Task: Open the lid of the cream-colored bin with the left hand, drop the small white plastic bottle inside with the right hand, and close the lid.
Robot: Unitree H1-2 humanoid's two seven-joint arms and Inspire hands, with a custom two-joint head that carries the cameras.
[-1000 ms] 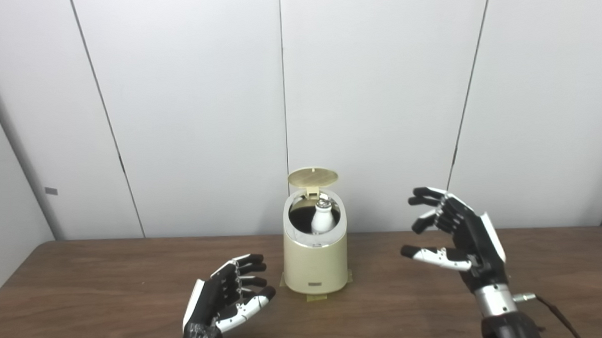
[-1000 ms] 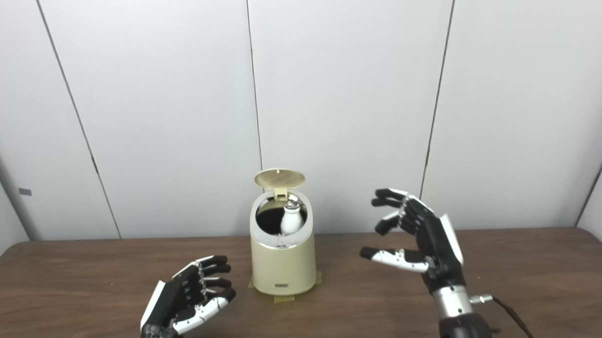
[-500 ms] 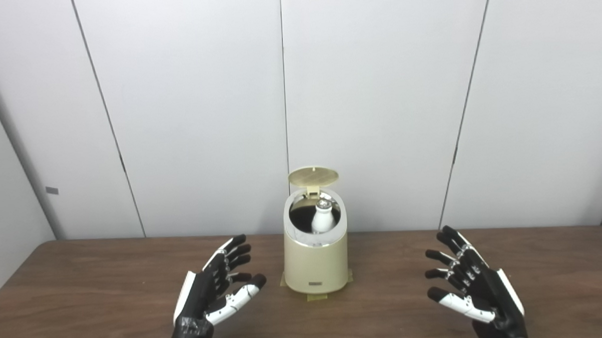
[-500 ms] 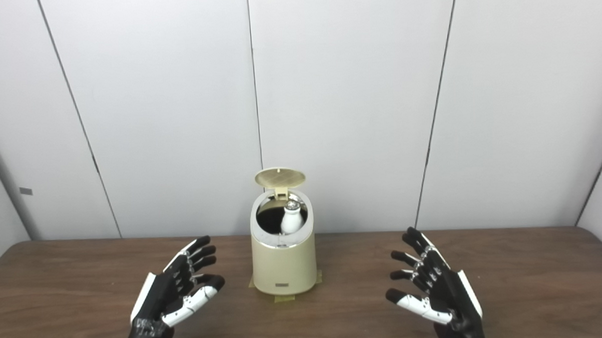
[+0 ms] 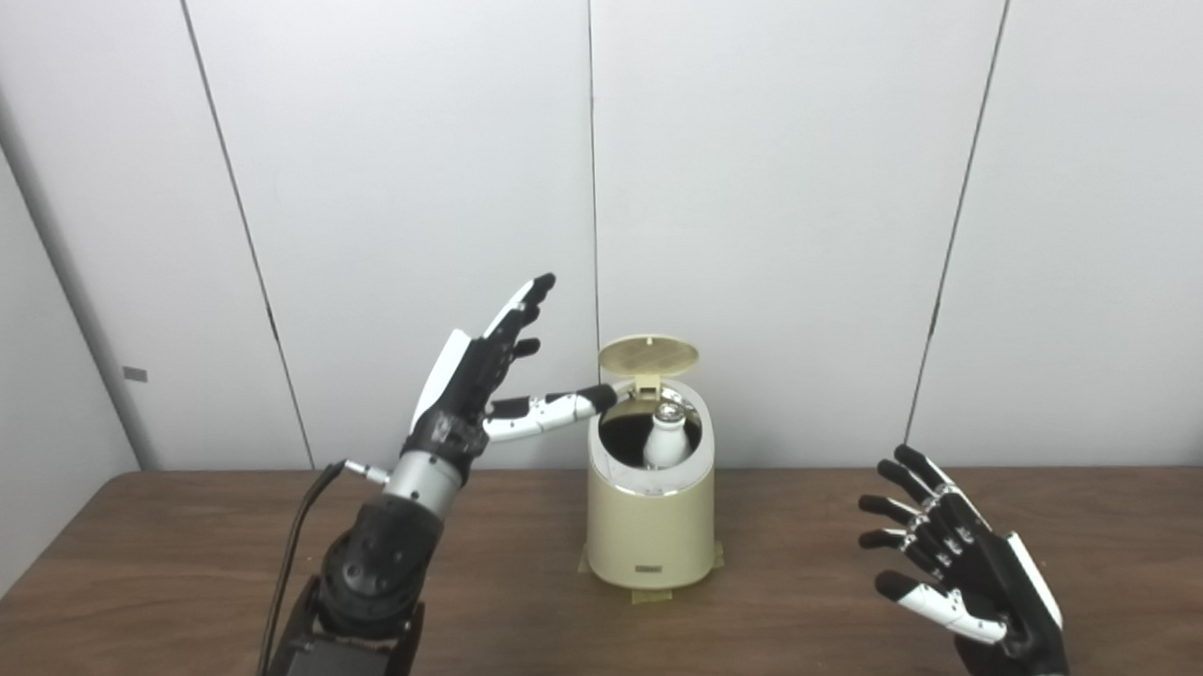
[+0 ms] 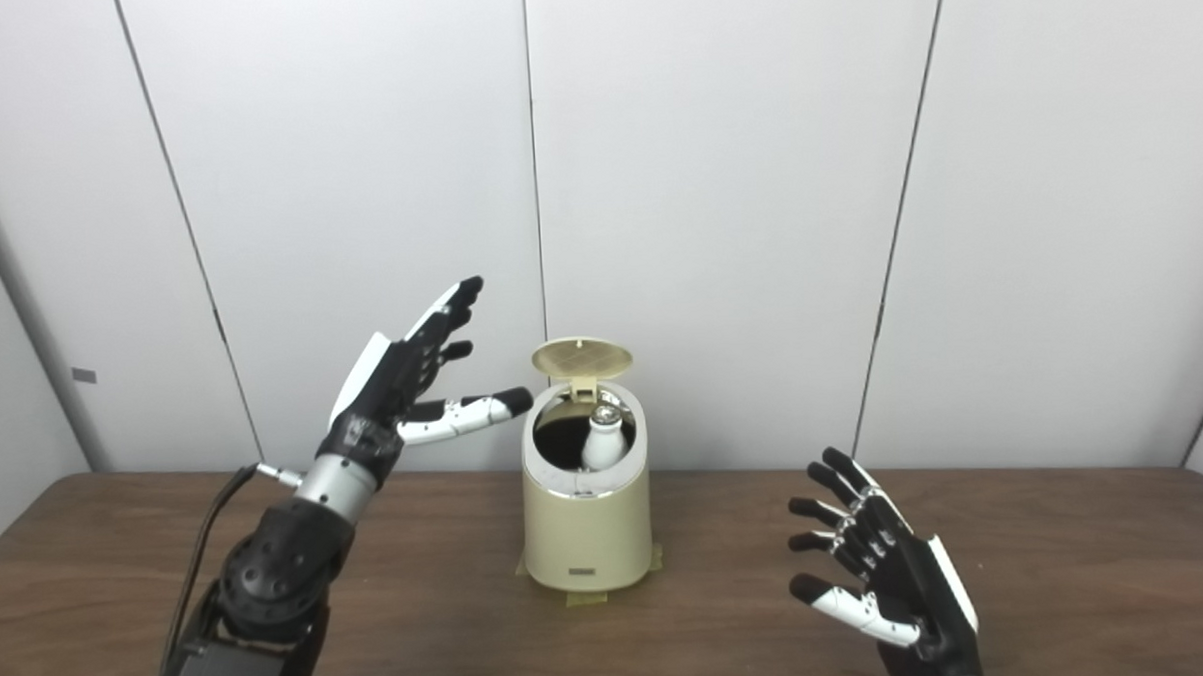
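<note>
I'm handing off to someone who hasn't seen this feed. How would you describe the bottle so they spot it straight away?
Find the cream-colored bin standing mid-table on the brown wooden table, in front of the white wall panels. Its round lid is tipped up at the back, and inside the dark opening stands the small white bottle with a silvery cap. It is the only white item inside the bin.

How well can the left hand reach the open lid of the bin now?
Probably yes. The left hand is open and raised beside the lid, thumb tip near its left edge, with nothing between them. The right hand waits low.
</note>
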